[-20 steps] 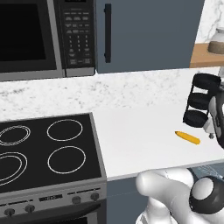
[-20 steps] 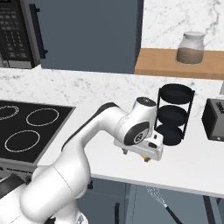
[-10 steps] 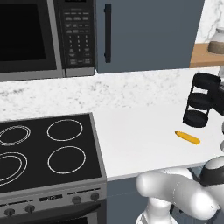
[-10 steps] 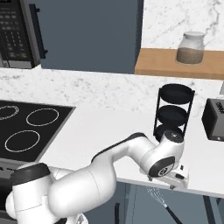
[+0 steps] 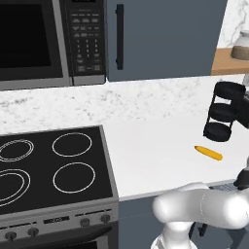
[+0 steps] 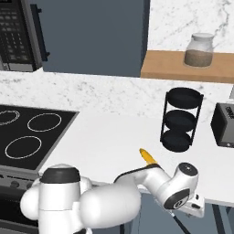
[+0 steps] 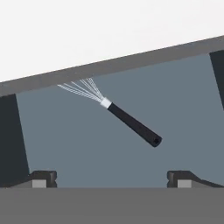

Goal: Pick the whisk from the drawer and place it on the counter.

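Note:
The whisk (image 7: 127, 120) lies flat on the floor of the open slate-grey drawer (image 7: 78, 144). Its black handle points toward the lower right, and its silver wire head is partly tucked under the white counter (image 7: 109, 30) edge. My gripper (image 7: 112, 178) hangs above the drawer, open, with its two fingertips (image 7: 43, 177) wide apart and the whisk in the space ahead of them, untouched. In the right base view the gripper (image 6: 194, 206) sits just below the counter (image 6: 114, 137) front edge, with a thin dark handle (image 6: 180, 224) beneath it.
A yellow-orange oblong item (image 6: 147, 156) lies on the counter near a black three-tier rack (image 6: 182, 119). A dark toaster (image 6: 224, 124) stands at the right, and a jar (image 6: 199, 49) on a wooden shelf. The black stovetop (image 5: 48, 160) is to the left.
The arm has swung down from above the counter near the rack to below the counter's front edge, over the open drawer. The yellow item and the rack have stayed put.

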Robot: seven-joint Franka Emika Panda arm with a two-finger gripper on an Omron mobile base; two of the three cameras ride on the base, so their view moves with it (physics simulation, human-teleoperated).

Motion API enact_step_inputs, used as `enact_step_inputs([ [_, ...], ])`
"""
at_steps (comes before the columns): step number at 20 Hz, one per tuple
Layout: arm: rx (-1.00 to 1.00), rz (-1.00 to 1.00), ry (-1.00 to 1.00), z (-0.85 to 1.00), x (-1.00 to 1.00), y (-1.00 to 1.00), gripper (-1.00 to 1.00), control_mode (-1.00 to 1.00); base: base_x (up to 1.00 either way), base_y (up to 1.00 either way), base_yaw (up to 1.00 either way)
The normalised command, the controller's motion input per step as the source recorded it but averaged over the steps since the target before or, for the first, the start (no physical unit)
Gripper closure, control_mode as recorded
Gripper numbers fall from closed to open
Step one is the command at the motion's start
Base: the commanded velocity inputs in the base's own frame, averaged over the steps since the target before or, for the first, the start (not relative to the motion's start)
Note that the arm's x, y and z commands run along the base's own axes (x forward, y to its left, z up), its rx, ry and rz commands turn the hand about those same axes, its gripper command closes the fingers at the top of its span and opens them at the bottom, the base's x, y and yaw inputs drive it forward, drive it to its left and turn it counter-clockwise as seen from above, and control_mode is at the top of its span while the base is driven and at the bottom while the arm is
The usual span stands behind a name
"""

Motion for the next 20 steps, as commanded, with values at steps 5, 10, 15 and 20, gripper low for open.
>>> enact_step_inputs([
  [5,-0.10,0.02,-0.01,-0.87,-0.17,-0.27,-1.00,-1.00,0.00,0.00,0.00],
  [10,-0.08,0.00,0.00,-0.65,-0.27,-0.43,-1.00,-1.00,0.00,0.00,0.00],
  [15,0.00,0.00,0.02,-0.23,-0.35,-0.61,-1.00,-1.00,0.00,0.00,0.00],
  [20,0.00,0.00,0.09,-0.01,-0.37,-0.57,-1.00,-1.00,0.00,0.00,0.00],
])
